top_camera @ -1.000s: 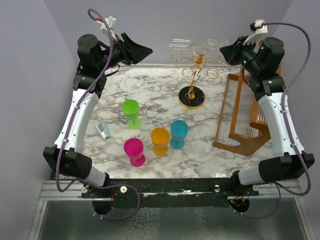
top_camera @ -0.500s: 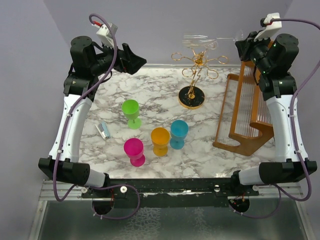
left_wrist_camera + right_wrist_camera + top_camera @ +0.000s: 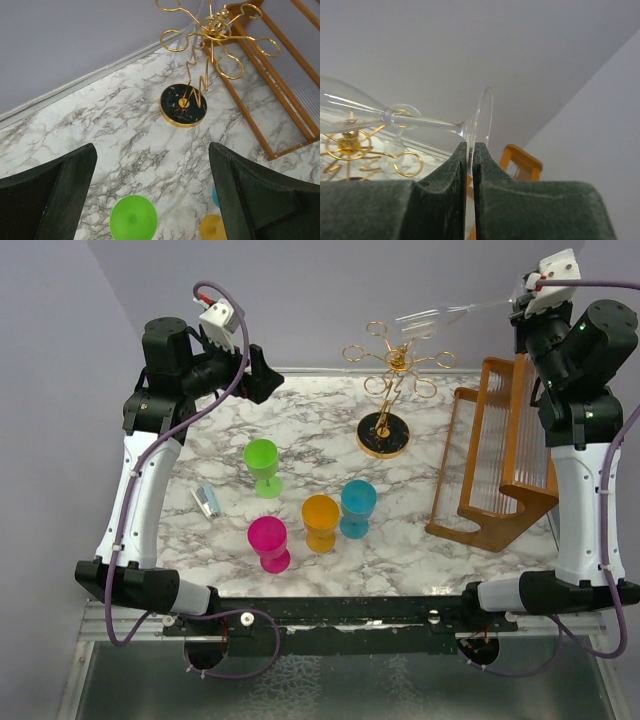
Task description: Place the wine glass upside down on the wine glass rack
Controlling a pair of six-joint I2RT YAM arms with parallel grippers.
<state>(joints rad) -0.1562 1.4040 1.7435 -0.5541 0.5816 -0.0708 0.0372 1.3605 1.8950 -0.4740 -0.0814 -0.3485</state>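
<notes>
Now, the carry step: over the desk [image 3: 300, 420] the left tool [image 3: 150, 155] hangs wide and empty — the right tool [image 3: 470, 150] pinches the wine glass [image 3: 420, 121] by its foot, sideways, high beside the rack [image 3: 398, 362]. Next, I judge: tip it bowl-down, slide the stem into a ring.

4 goblets [image 3: 263, 462], 2 wine glasses [image 3: 427, 319], 1 gold rack [image 3: 384, 436], 1 frame [image 3: 478, 533].

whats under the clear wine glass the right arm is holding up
Gold ring arms of the wine glass rack sit below the bowl of the wine glass, not touching it. In the right wrist view the right gripper covers the rack's pole and base.
</notes>
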